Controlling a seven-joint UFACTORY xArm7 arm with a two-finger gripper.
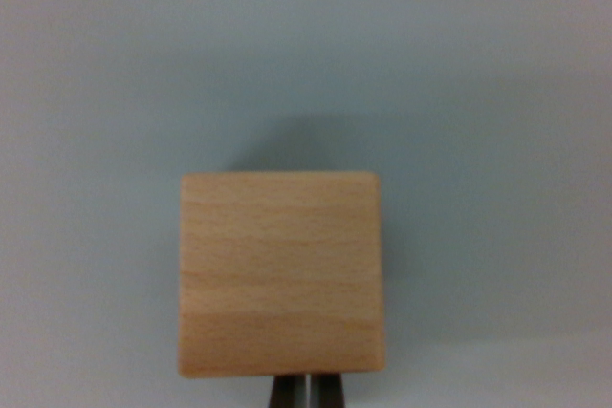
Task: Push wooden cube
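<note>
Pale beech-looking wood fills the middle-bottom of the wrist view — that's the wooden cube [281,274], sitting flat on a plain grey-blue surface [478,93] with its grain running side to side. Right below it, at the very bottom edge, you can see the tips of the gripper [307,395]: two dark fingers with only a thin sliver of light between them, so the pincer looks pretty much closed and it isn't holding anything. The tips sit right up against the cube's near edge (touching or just a hair off, honestly can't tell from this angle).

My take on doing the push well: the fingers are a bit toward the wrist view's right of the cube's centre line, so a straight shove might make the block twist instead of sliding clean. I'd nudge the contact to the middle of that near face, keep the tips low, and go slow and steady — closed fingers make a decent flat pusher.

As for obstacles, there's basically nothing. Just open surface ahead of the cube and a soft shadow behind its far edge. No other objects in view, though the camera only shows a small patch.
</note>
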